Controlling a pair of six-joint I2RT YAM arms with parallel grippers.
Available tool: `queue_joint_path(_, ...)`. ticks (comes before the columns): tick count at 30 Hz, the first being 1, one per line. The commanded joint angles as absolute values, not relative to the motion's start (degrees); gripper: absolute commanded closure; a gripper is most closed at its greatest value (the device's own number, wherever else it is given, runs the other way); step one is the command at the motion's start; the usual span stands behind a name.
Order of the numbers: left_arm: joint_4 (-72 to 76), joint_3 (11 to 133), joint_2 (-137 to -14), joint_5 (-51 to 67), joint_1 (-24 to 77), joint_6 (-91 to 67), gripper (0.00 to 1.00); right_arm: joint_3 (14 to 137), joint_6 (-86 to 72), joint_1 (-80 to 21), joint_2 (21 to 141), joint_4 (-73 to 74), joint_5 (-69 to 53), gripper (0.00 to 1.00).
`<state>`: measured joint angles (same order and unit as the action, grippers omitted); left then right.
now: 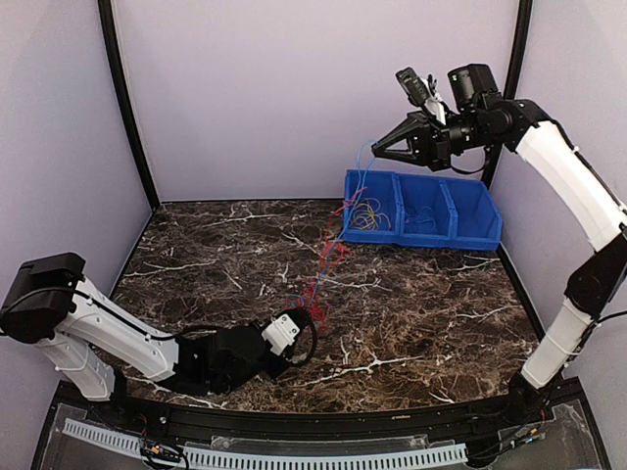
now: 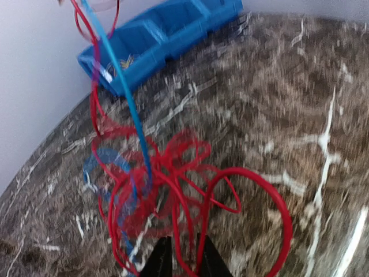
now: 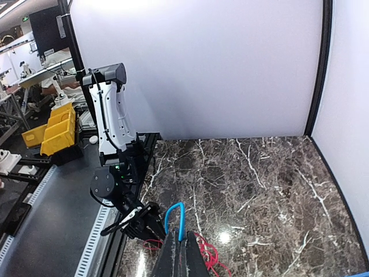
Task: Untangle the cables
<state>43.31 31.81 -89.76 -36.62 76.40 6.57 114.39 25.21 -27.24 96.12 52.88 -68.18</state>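
The cables are stretched out between my two grippers. My right gripper (image 1: 375, 150) is high above the blue bin (image 1: 460, 235), shut on a blue cable (image 1: 361, 172). Its loop (image 3: 176, 214) sticks out past the shut fingers in the right wrist view (image 3: 183, 247). Red cables (image 1: 328, 250) hang in a loose string from near the bin down to my left gripper (image 1: 310, 326), low over the table. In the left wrist view the fingers (image 2: 185, 261) are slightly open around red cable strands (image 2: 173, 173), and the blue cable (image 2: 124, 86) runs up through the tangle. Thin yellow cables (image 1: 370, 213) lie in the bin's left compartment.
The blue bin has three compartments and stands at the back right against the wall; it also shows in the left wrist view (image 2: 167, 34). The dark marble table (image 1: 411, 313) is walled by white panels on three sides. My left arm (image 3: 112, 115) shows in the right wrist view.
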Motion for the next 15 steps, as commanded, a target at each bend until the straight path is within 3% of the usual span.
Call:
queue_joint_path(1, 30.4, 29.8, -87.3, -40.5, 76.7, 0.5, 0.79, 109.2, 23.0, -27.9, 91.8, 42.6, -68.2, 1.00)
queue_joint_path(8, 30.0, 32.2, -80.4, -41.1, 76.8, 3.2, 0.68, 100.2, 24.4, -33.0, 90.3, 40.8, -63.2, 1.00)
queue_joint_path(15, 38.2, 37.6, -72.8, -38.4, 76.8, 8.3, 0.47, 97.2, 24.6, -35.8, 90.5, 39.7, -60.6, 1.00)
